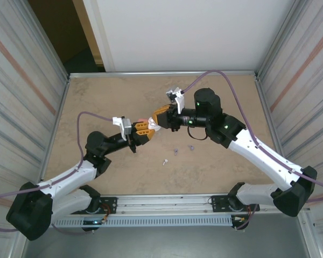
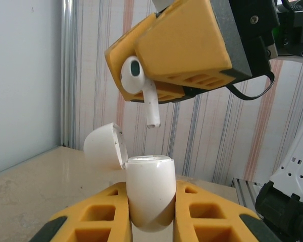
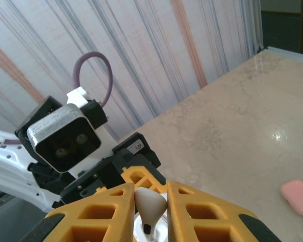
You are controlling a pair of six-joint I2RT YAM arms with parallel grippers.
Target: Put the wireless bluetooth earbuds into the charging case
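The white earbud [image 2: 150,103] is hanging in the air over the middle of the bench [image 1: 97,97]. Its long axis is running close to upright. The rounded head is sitting uppermost, and the stem is pointing down and leaning slightly to the right in the left wrist view. The stem's tip is hovering just above the mouth of the charging case [image 2: 150,194] without touching it. The dark opening in the head is facing the left wrist camera.

The right pincer [image 3: 150,199] is clenching the earbud's head between its yellow fingers, and the stem is sticking out free below them.

The charging case, white and pebble-shaped, is standing upright directly under the earbud. Its lid [image 2: 105,143] is swinging open and tipping back to the left on its hinge. The left pincer [image 2: 150,222] is grasping the case's body from both sides with its two yellow fingers.

In the top view the two pincers are meeting tip to tip near the bench's centre. The left arm is reaching in from the near left corner and the right arm from the near right corner.

A pink case [image 3: 298,196] is lying flat on the bench close by the pincers. Toward the near edge, apart from the pincers, three loose earbuds are lying on the bench: a purple earbud [image 1: 175,151], a second purple earbud [image 1: 191,147] just beside it, and a pale earbud [image 1: 164,161] nearest the edge.
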